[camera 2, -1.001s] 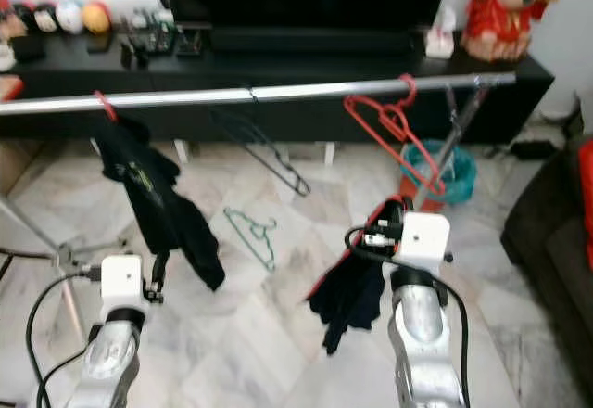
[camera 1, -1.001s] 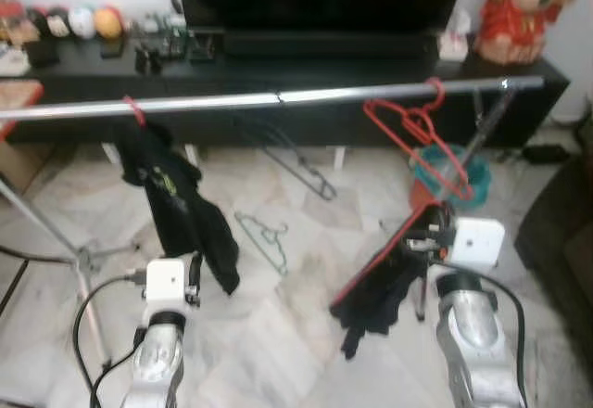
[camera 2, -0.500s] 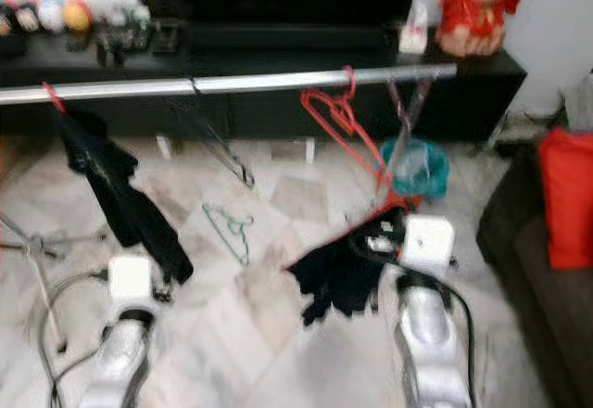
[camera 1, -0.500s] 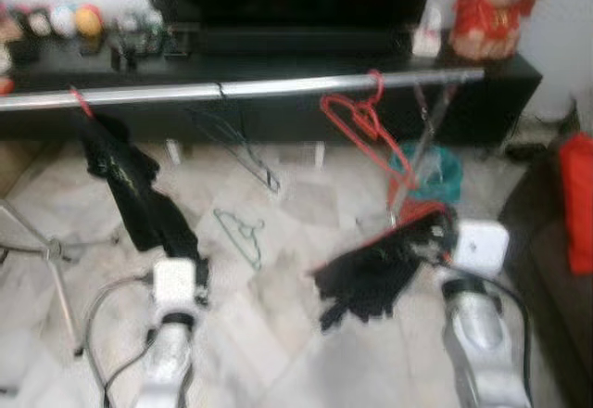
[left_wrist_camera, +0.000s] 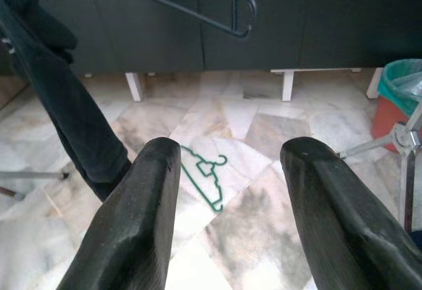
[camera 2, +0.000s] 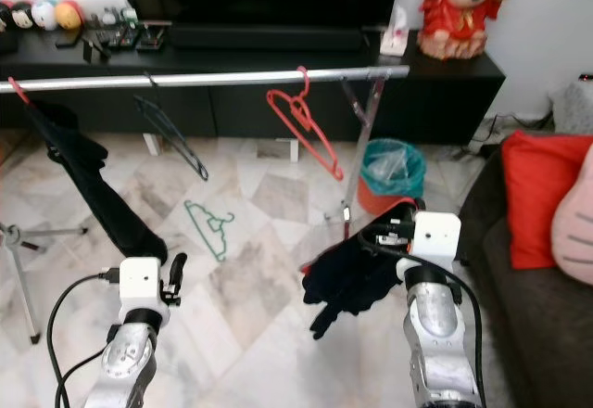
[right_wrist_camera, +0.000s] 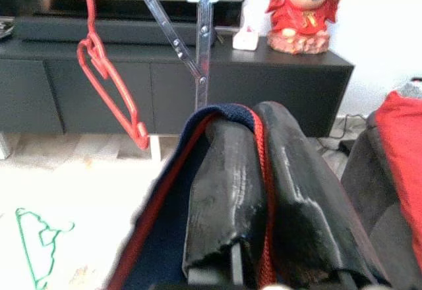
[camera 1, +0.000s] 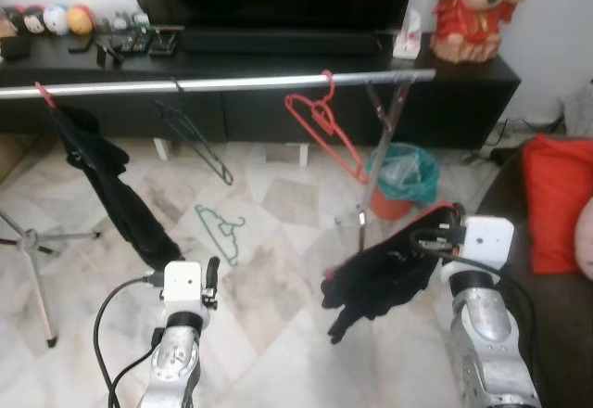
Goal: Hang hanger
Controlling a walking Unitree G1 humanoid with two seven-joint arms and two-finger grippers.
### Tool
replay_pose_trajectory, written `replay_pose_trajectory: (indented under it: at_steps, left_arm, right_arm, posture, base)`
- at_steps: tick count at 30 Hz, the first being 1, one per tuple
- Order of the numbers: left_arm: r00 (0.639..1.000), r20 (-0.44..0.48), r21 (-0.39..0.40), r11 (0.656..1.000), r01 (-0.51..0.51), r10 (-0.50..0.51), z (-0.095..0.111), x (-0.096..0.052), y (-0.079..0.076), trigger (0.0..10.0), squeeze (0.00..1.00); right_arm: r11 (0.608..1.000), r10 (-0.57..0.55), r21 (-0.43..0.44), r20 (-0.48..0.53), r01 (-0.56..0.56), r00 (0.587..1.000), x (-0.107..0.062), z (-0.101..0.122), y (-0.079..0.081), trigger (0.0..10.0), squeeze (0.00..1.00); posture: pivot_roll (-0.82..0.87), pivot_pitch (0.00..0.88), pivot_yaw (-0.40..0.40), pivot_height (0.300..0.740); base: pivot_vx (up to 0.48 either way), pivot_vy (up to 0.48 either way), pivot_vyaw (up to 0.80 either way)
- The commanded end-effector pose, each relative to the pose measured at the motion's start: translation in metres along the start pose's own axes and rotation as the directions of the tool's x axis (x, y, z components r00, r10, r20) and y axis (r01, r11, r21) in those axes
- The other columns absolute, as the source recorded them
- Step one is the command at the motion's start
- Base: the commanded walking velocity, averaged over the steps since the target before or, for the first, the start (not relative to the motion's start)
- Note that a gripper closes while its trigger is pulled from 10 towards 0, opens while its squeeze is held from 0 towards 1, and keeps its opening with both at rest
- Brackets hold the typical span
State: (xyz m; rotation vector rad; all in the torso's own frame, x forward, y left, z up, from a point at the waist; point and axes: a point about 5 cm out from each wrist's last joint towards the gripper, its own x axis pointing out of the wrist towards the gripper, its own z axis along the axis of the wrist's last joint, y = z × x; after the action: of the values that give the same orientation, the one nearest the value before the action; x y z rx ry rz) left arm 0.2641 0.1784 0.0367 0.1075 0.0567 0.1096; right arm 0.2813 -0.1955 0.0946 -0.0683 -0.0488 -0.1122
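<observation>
A silver rail (camera 1: pixel 232 83) runs across in front of a black TV cabinet. On it hang an empty red hanger (camera 1: pixel 320 130), an empty black hanger (camera 1: pixel 195 139) and, at the far left, a dark garment (camera 1: pixel 111 185) on a red hook. A green hanger (camera 1: pixel 220 232) lies on the floor. My right gripper (right_wrist_camera: pixel 254 122) is low at the right, short of the rail's right end, shut on the red-trimmed edge of a dark garment (camera 1: pixel 375 278) draped to its left. My left gripper (left_wrist_camera: pixel 234 148) is open and empty, low at the left.
The rail's right stand (camera 1: pixel 380 148) rises in front of a teal bin (camera 1: pixel 400 172). Another stand leg (camera 1: pixel 32 241) is at the left. A dark sofa with a red cushion (camera 1: pixel 551 204) borders the right. A red figurine (camera 1: pixel 473 9) sits on the cabinet. The floor is marble tile.
The whole view has shifted, so the camera has moved; the rail now looks farther off. The garment in my right gripper has swung from hanging down to spreading leftward.
</observation>
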Motion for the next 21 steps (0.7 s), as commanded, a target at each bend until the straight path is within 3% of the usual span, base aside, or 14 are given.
replay_pose_trajectory:
  at_steps: [1,15,21]
  left_arm:
    - [1.0,-0.016,-0.003,1.0,-0.019,0.019,-0.003,-0.002,0.003,10.0,0.0]
    - [0.999,-0.005,-0.004,0.999,-0.039,0.039,0.0,-0.001,0.007,10.0,0.0]
    - [0.999,-0.005,-0.007,0.999,-0.042,0.042,0.001,0.0,0.008,10.0,0.0]
  right_arm:
    - [1.0,0.017,0.013,0.032,-0.018,0.999,0.001,0.006,0.004,10.0,0.0]
    - [0.996,0.091,-0.005,0.036,-0.091,0.995,0.0,0.006,0.015,10.0,0.0]
    - [0.995,0.099,0.002,0.034,-0.099,0.994,0.0,0.005,0.016,10.0,0.0]
  posture:
    - [-0.03,0.044,-0.023,0.74]
    - [-0.02,0.051,-0.02,0.74]
    - [-0.02,0.056,-0.019,0.74]
  base:
    - [0.0,0.0,0.0]
    - [0.0,0.0,0.0]
    - [0.0,0.0,0.61]
